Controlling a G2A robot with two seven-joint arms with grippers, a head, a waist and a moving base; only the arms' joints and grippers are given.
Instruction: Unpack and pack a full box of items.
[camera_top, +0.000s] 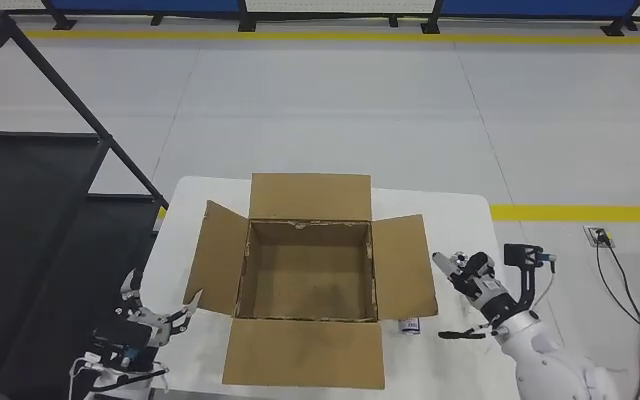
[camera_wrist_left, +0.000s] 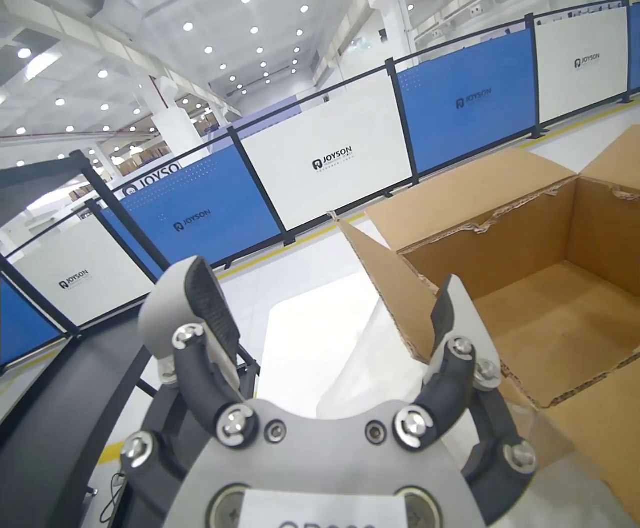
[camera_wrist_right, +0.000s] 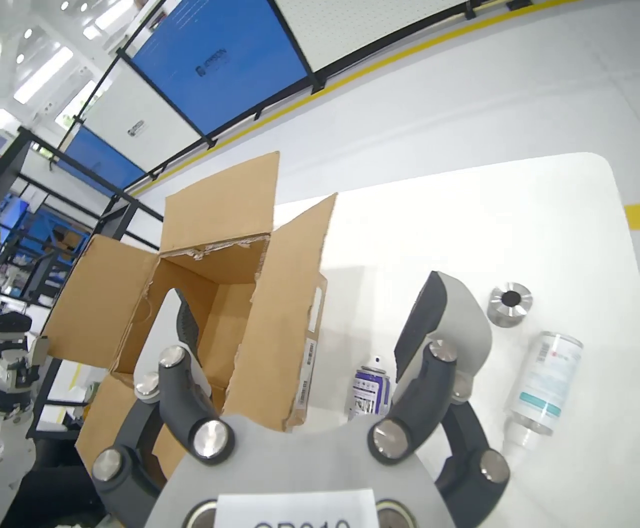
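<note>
An open cardboard box (camera_top: 308, 270) stands in the middle of the white table (camera_top: 455, 215), all flaps spread, and nothing shows on the part of its floor in view (camera_wrist_left: 545, 320). My left gripper (camera_top: 160, 302) hangs open off the box's left flap, near the table's front left corner (camera_wrist_left: 325, 290). My right gripper (camera_top: 455, 298) is open to the right of the box (camera_wrist_right: 310, 310). Beside it lie a purple spray can (camera_wrist_right: 370, 387), a clear bottle on its side (camera_wrist_right: 542, 382) and a small metal cylinder (camera_wrist_right: 509, 304). The can peeks out by the right flap (camera_top: 410, 326).
A black frame and dark panel (camera_top: 55, 210) stand left of the table. Blue and white barrier panels (camera_wrist_left: 325, 165) line the far floor. A cable and socket (camera_top: 600, 240) lie on the floor at right. Bare tabletop stretches behind the right gripper.
</note>
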